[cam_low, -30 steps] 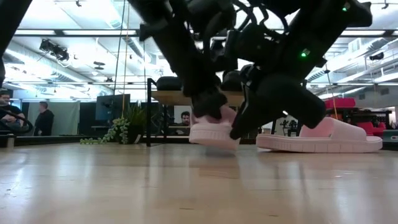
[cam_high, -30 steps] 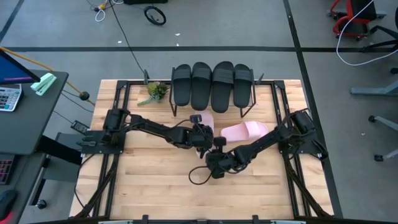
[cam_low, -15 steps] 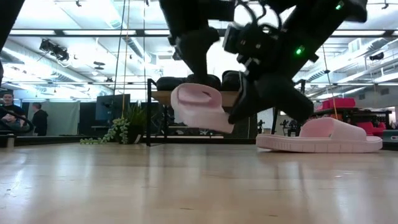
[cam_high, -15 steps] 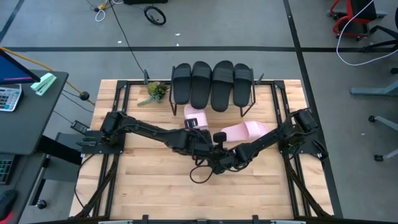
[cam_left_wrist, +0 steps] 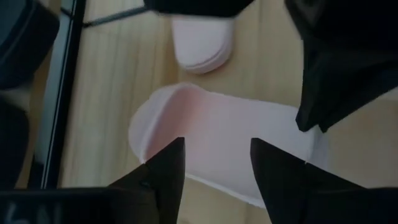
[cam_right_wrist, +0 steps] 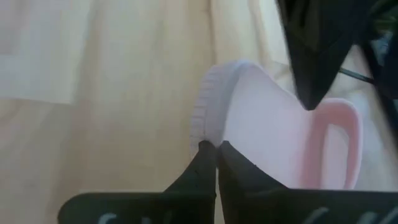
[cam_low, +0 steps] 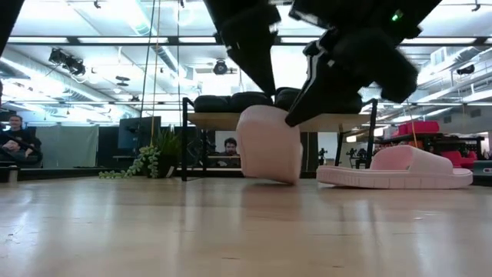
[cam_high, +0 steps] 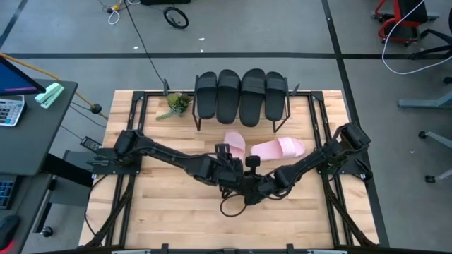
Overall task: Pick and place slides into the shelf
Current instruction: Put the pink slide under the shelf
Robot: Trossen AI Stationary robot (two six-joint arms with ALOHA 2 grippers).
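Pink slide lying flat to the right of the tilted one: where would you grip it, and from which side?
Probably the strap, coming from above. The flat pink slide sits sole-down on the tabletop, so its sole offers little edge, while the strap arches up clear of the footbed for the fingers to close on.

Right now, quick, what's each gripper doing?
Left gripper: open, spread over the tilted pink slide.
Right gripper: shut, right at that slide's sole edge.

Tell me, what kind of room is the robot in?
Probably a big lab or workshop: a grey floor with a loose cable, long ceiling lights, and a red office chair beyond the wooden table.
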